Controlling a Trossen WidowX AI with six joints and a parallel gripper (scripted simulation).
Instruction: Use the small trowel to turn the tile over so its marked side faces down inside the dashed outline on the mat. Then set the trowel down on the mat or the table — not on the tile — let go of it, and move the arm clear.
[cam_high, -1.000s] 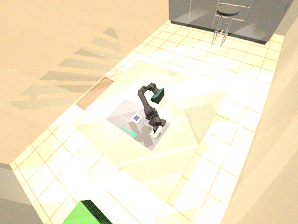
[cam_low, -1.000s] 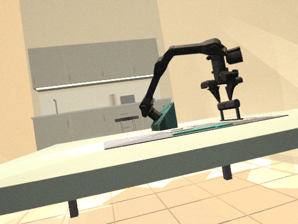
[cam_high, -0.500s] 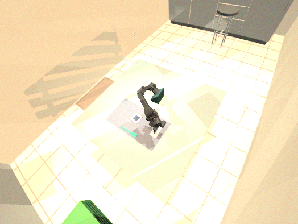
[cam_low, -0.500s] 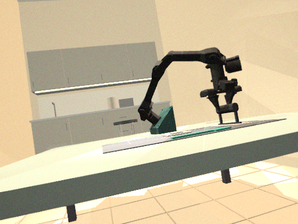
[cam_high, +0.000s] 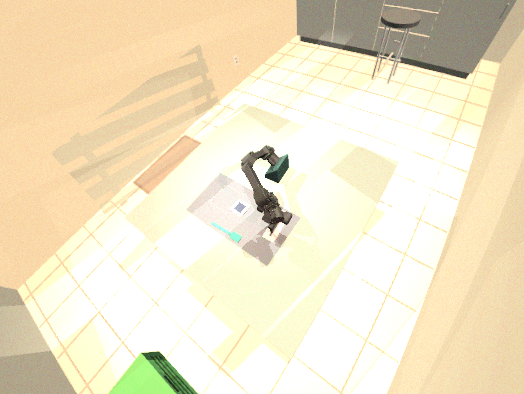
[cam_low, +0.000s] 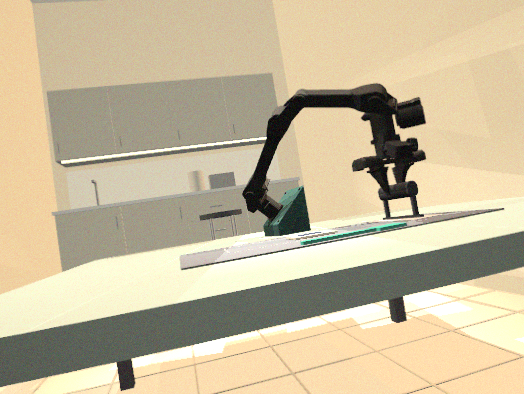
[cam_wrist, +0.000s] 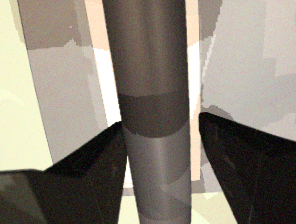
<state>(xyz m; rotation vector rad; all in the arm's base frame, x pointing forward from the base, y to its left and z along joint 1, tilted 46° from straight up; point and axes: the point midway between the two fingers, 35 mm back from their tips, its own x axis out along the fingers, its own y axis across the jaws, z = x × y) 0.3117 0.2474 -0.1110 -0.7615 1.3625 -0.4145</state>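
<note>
The trowel's grey bar handle (cam_low: 398, 190) (cam_wrist: 150, 60) stands on two posts over a thin flat blade at the mat's right end. My gripper (cam_high: 272, 229) (cam_low: 398, 197) (cam_wrist: 160, 120) points straight down over it, with a finger on each side of the bar, not shut on it. The trowel rests on the mat. The tile (cam_high: 240, 206), white with a blue-grey marked square facing up, lies flat on the grey mat (cam_high: 210, 200) (cam_low: 210, 257), left of the gripper. I cannot make out the dashed outline.
A long teal flat tool (cam_high: 226, 232) (cam_low: 352, 232) lies on the mat's front edge, between tile and gripper. The arm's teal base block (cam_high: 277, 168) (cam_low: 292, 212) stands behind the mat. A green box (cam_high: 150, 375) and a stool (cam_high: 397, 22) stand on the floor, far off.
</note>
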